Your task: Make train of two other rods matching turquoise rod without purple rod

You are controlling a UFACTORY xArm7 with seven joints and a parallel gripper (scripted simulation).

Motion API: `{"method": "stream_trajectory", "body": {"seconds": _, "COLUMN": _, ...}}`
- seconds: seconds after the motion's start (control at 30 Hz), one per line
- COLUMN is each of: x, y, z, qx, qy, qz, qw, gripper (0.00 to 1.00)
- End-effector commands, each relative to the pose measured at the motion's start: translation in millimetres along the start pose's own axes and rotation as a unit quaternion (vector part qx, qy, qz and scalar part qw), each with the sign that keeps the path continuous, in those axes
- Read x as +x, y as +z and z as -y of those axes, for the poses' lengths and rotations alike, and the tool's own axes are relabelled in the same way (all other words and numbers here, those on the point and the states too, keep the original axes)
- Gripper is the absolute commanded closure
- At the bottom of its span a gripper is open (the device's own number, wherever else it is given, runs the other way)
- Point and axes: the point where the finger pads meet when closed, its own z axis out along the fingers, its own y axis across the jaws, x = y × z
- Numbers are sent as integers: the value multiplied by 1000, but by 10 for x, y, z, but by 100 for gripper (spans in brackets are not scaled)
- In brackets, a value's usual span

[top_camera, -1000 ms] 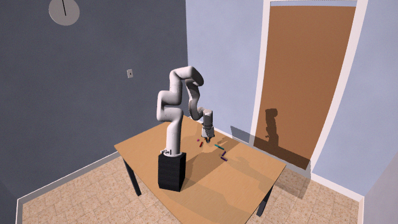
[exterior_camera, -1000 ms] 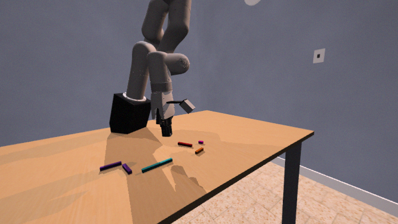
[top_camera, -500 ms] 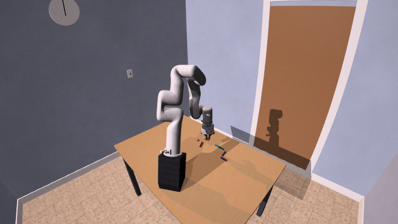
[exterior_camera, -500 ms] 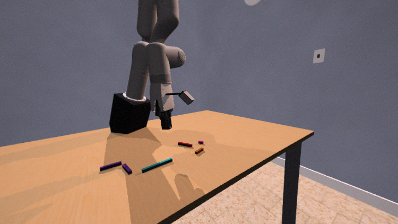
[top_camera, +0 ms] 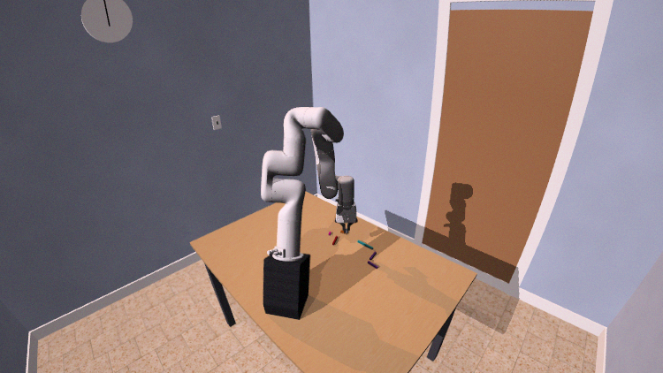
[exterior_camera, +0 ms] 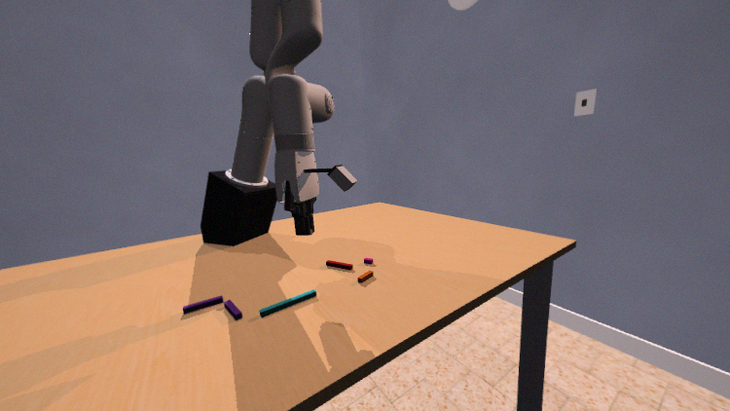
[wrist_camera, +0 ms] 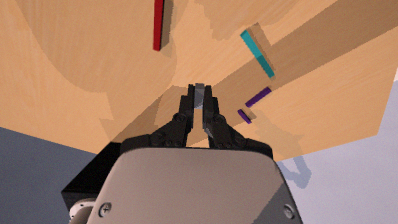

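My gripper point(top_camera: 346, 226) point(exterior_camera: 305, 231) point(wrist_camera: 198, 94) is shut on a short grey rod point(wrist_camera: 199, 94), held above the table point(top_camera: 370, 315) point(exterior_camera: 459, 240); the rod shows only in the wrist view, between the fingertips. A red rod point(top_camera: 334, 239) point(exterior_camera: 339, 264) point(wrist_camera: 158, 25) lies flat below and near the gripper. The turquoise rod point(top_camera: 365, 244) point(exterior_camera: 287, 303) point(wrist_camera: 257, 53) lies flat a little apart from it. A small magenta rod point(top_camera: 330, 233) point(exterior_camera: 368, 260) and an orange rod point(exterior_camera: 365, 276) lie close to the red rod.
Two purple rods point(exterior_camera: 202, 304) point(exterior_camera: 233, 309) point(wrist_camera: 258, 97) point(wrist_camera: 244, 116) lie close together beyond the turquoise rod's far end. The arm's black base point(top_camera: 285, 287) point(exterior_camera: 235, 209) stands on the table's edge. A small camera block point(exterior_camera: 342, 177) sticks out beside the wrist.
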Motion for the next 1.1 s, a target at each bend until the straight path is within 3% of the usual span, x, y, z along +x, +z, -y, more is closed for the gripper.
{"method": "stream_trajectory", "body": {"seconds": 0.0, "x": -20, "y": -16, "z": -11, "qx": 2, "qy": -24, "qz": 9, "qw": 1000, "gripper": 96}}
{"method": "stream_trajectory", "body": {"seconds": 0.1, "x": -98, "y": -32, "z": -16, "qx": 0, "qy": -93, "qz": 12, "qw": 996, "gripper": 96}}
{"method": "stream_trajectory", "body": {"seconds": 0.5, "x": -235, "y": -52, "z": -4, "qx": -1, "qy": -222, "qz": 16, "qw": 975, "gripper": 96}}
{"method": "stream_trajectory", "body": {"seconds": 1.0, "x": -431, "y": -59, "z": 86, "qx": 3, "qy": -433, "qz": 14, "qw": 902, "gripper": 96}}
{"method": "stream_trajectory", "body": {"seconds": 1.07, "x": -431, "y": -59, "z": 86, "qx": 3, "qy": -433, "qz": 14, "qw": 902, "gripper": 96}}
